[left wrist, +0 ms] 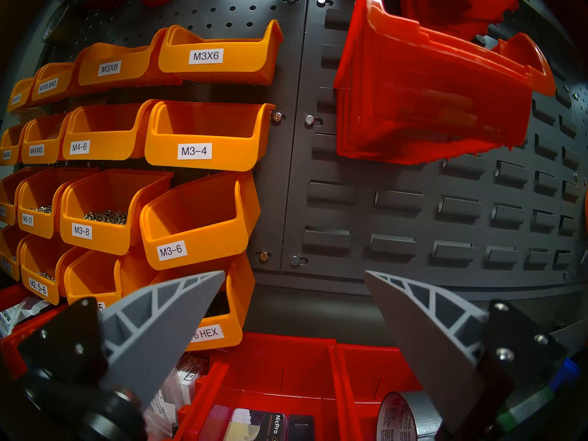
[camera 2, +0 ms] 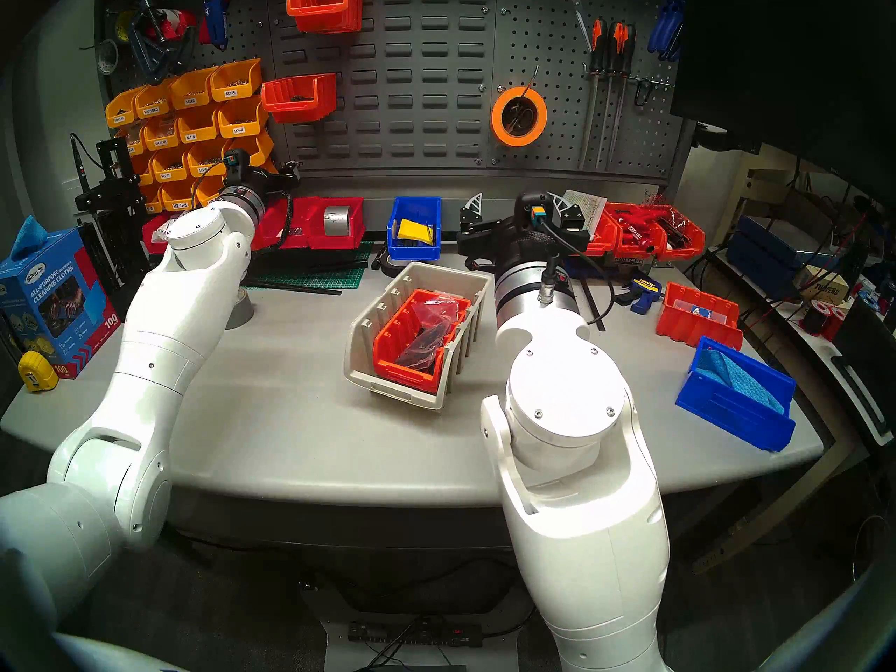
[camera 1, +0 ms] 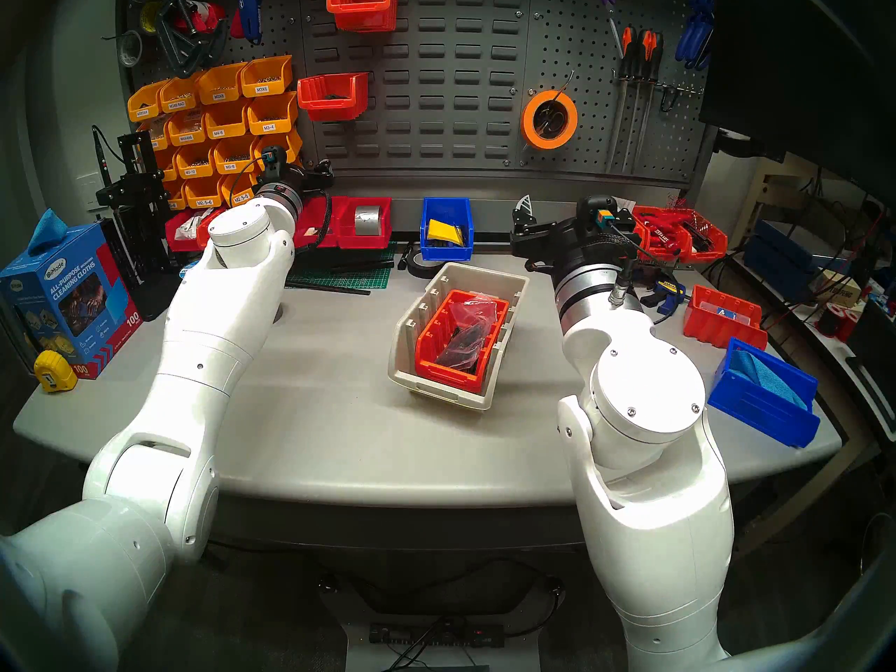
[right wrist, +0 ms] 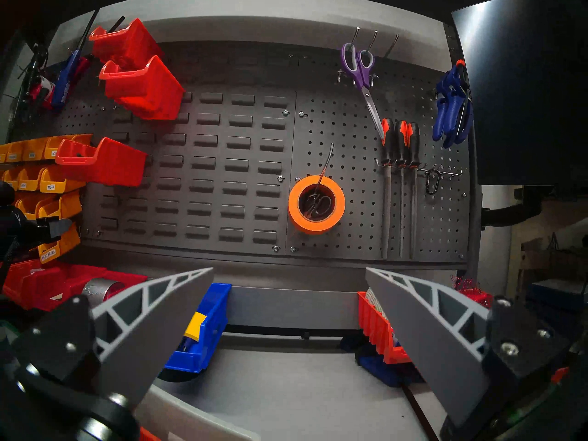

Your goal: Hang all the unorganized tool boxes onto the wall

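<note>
Bins first: you have the beige bin point(camera 1: 458, 336) sitting near the middle of the counter point(camera 1: 315, 414), turned at a slant, with a red-orange bin point(camera 1: 460, 339) nested inside it and a dark plastic-wrapped bundle point(camera 1: 468, 334) lying in that one. Your blue bin point(camera 1: 446, 229) with the yellow card point(camera 1: 443, 232) stands at the counter's back edge, just below the louvred wall point(camera 1: 436, 74) and apart from the beige one. Three red-orange bins already hang on the wall's left columns — two upper ones point(camera 1: 362, 4) and a lower one point(camera 1: 332, 95). Another red-orange bin point(camera 1: 722, 314) sits toward the counter's right edge, with a blue bin holding blue cloth point(camera 1: 763, 394) in front of it near the front right corner. Your left hand point(left wrist: 294, 273) is held up at the back left, fingers spread wide and empty, facing the small orange labelled bins point(left wrist: 194, 135) and the lower hung bin. Your right hand point(right wrist: 289, 270) is also wide and empty — it points at the wall from above the counter, the blue bin by its left finger.
</note>
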Controlling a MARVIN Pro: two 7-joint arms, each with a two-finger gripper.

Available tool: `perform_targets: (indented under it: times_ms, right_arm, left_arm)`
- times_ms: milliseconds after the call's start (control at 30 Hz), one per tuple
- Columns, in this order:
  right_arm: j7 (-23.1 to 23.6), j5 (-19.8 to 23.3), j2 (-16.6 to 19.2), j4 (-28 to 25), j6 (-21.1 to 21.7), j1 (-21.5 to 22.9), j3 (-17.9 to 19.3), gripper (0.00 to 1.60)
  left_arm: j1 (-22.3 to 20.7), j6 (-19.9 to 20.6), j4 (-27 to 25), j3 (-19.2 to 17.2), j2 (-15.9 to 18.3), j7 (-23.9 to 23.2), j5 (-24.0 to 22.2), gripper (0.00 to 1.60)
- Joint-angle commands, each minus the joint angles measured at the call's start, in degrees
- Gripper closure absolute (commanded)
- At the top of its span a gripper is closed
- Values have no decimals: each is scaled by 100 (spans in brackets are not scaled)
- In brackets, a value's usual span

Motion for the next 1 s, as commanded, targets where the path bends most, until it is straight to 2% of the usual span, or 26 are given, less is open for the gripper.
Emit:
perform_targets:
  times_ms: [0,233,367,633,967]
  right_arm:
    - [-630,295,454,-408,299,-347,-571,0]
    - [-1438,781,970,-408,356,-433,-979,0]
    - [-1736,1048,1170,-408,291,-478,-1080,0]
    - [-2693,1825,1618,-408,176,-479,-1266,0]
    - [-3409,2705,1934,-408,-33,-347,-1453,0]
  left_arm:
    - [-101,-36,-76,-14,-15,11,9,0]
    - [-101,-36,-76,-14,-14,9,8,0]
    - [-101,-36,-76,-15,-14,8,9,0]
    - [-101,-36,-76,-15,-15,7,9,0]
    - [-101,-35,-76,-15,-14,5,9,0]
